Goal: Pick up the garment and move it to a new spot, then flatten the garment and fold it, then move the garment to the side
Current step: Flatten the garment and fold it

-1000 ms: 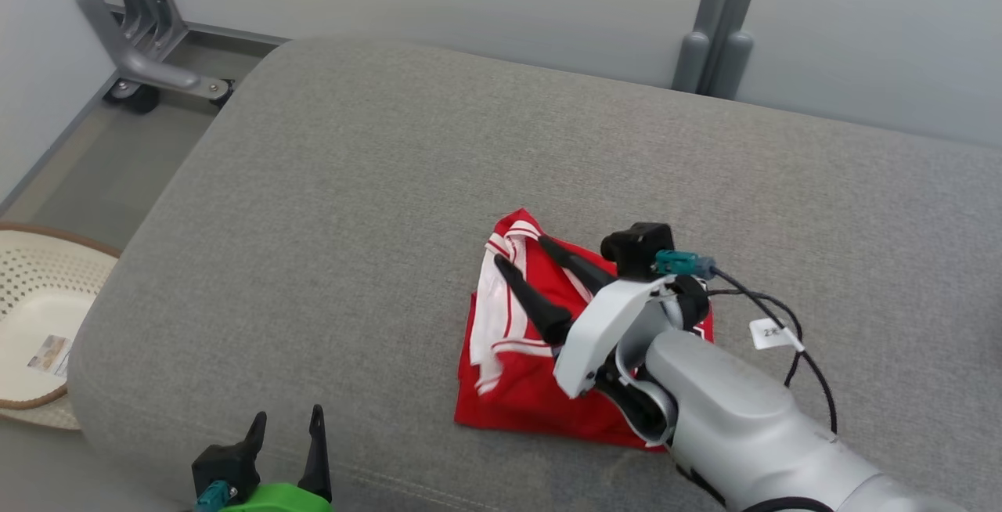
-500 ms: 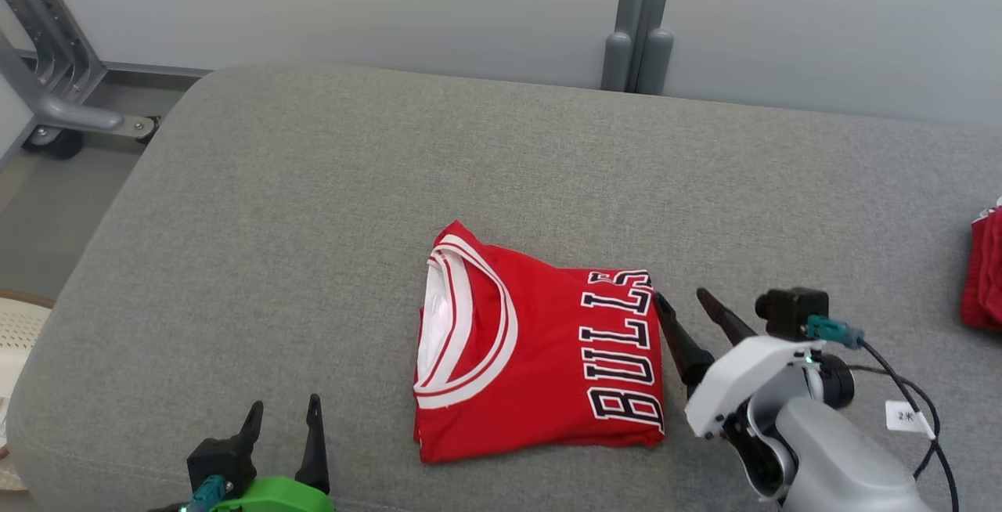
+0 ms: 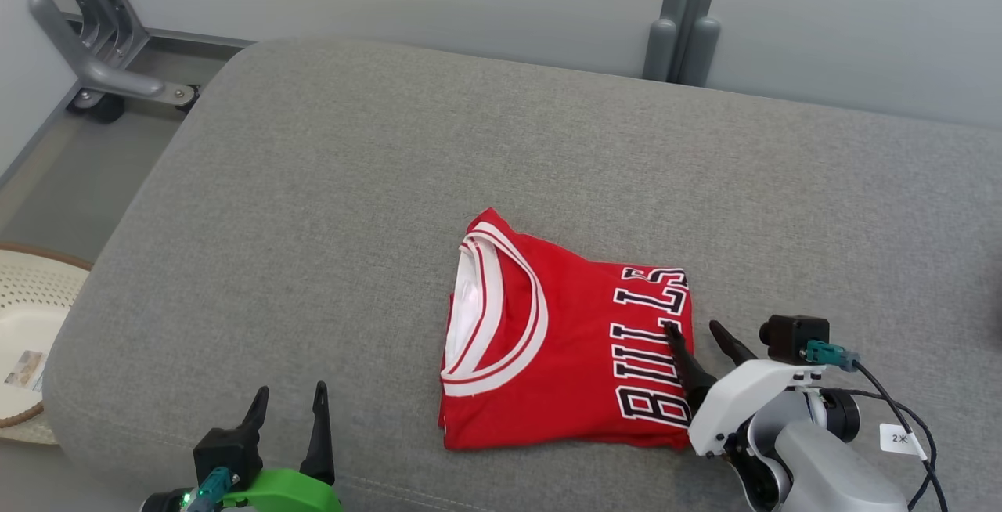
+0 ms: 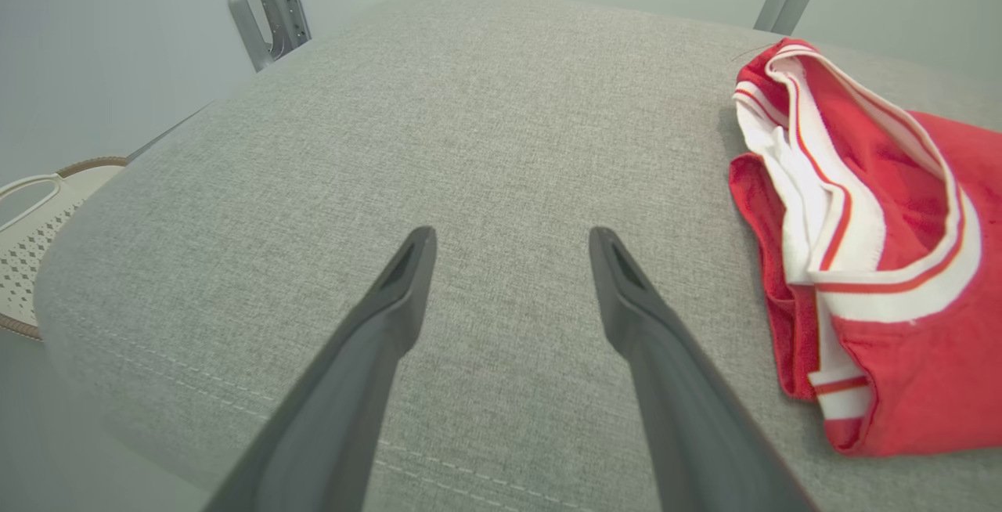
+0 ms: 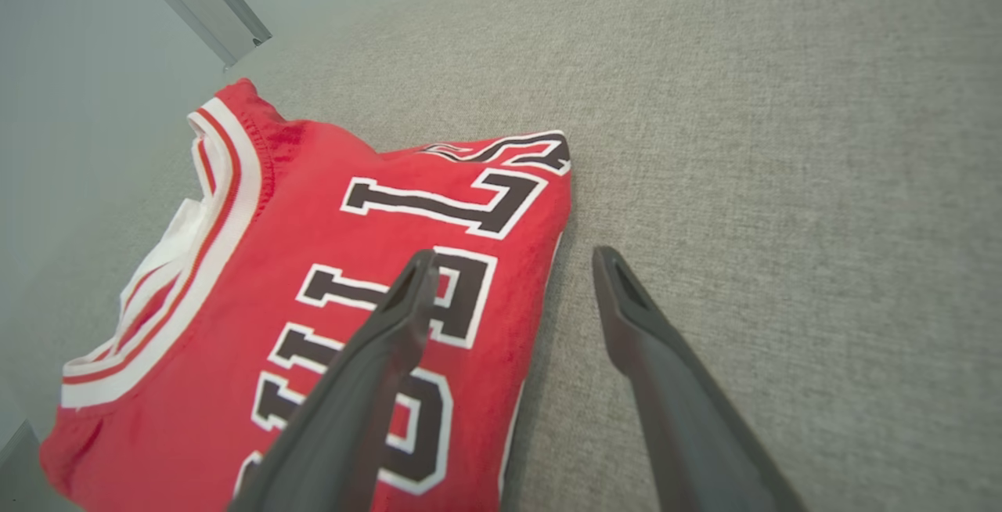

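Observation:
The garment (image 3: 564,347) is a red jersey with white trim and black lettering, folded into a neat rectangle on the grey cushion (image 3: 352,207). In the right wrist view the garment (image 5: 329,285) lies under the left finger. My right gripper (image 3: 695,329) hovers open over the garment's right edge, one finger above the lettering, the other above bare cushion, nothing between them. My left gripper (image 3: 288,393) stands open near the cushion's front edge, well left of the garment (image 4: 869,261); the open left gripper (image 4: 509,242) holds nothing.
A perforated cream basket (image 3: 31,332) sits on the floor at the left. A grey metal frame on wheels (image 3: 102,50) stands at the back left. A grey post (image 3: 681,34) rises behind the cushion against the pale wall.
My right gripper has left the garment's top and drawn back to its right edge. The crumpled garment now lies smooth and folded. The head camera has shifted between frames.

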